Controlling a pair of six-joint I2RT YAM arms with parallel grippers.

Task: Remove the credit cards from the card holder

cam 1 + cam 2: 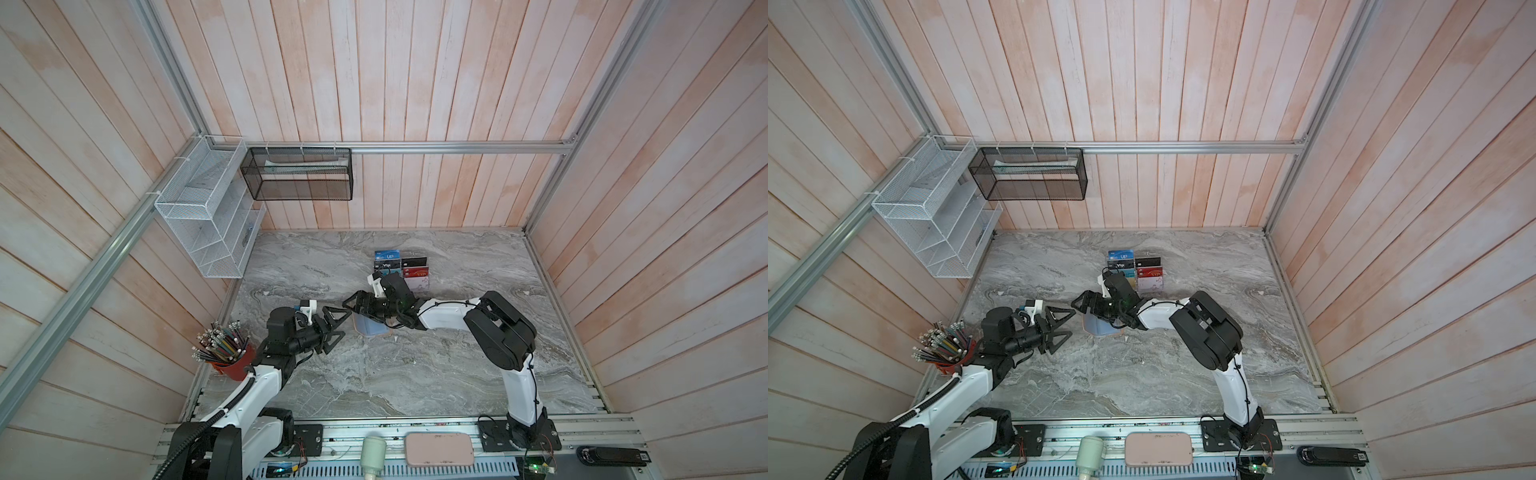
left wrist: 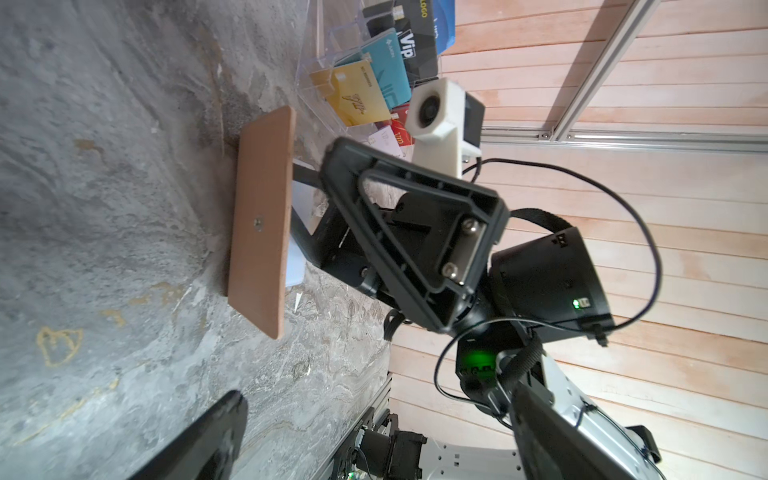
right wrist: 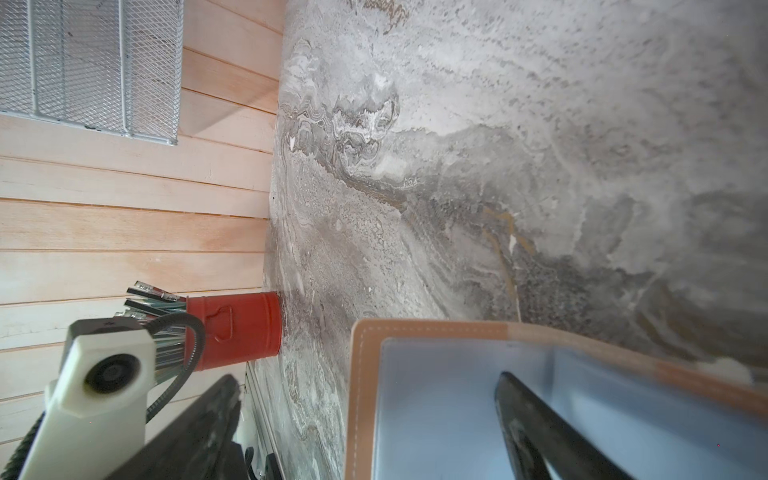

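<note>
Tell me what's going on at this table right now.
Two robot arms are working on a tan card holder that sits opened near the middle of the marble table. The right pincer is open and down at it, one finger over the pale blue inside. The left pincer hangs open just beside the holder, holding nothing. Neither holds a card, and no card from the holder shows. Neither pincer is at the clear rack of cards behind.
</note>
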